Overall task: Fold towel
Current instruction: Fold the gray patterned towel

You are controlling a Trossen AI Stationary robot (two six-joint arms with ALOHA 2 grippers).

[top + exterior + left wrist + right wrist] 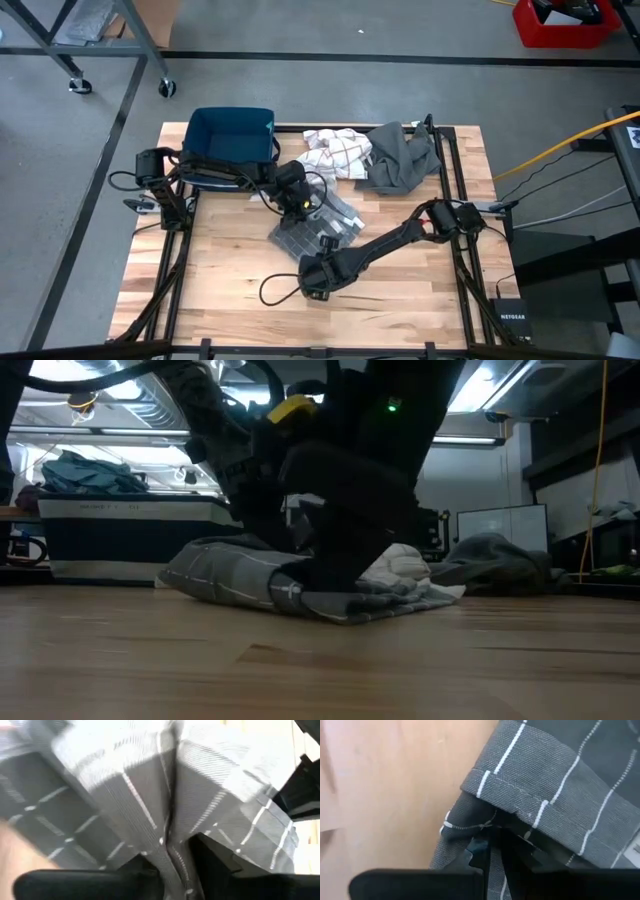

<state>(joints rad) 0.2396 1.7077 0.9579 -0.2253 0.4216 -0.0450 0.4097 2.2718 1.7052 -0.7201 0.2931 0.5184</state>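
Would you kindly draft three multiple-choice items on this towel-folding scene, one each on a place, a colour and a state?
1. Where is the blue bin?
A. at the table's far left corner
B. at the near right corner
C. on the floor

2. What colour is the towel being folded?
A. red with dots
B. grey with white lines
C. plain yellow

3. How is the right gripper?
A. raised high, holding nothing
B. shut on the grey checked towel
C. inside the bin

Answers:
1 A: the high view shows it there, behind the left gripper.
2 B: the grey checked towel carries thin white lines.
3 B: the right gripper pinches its folded edge.
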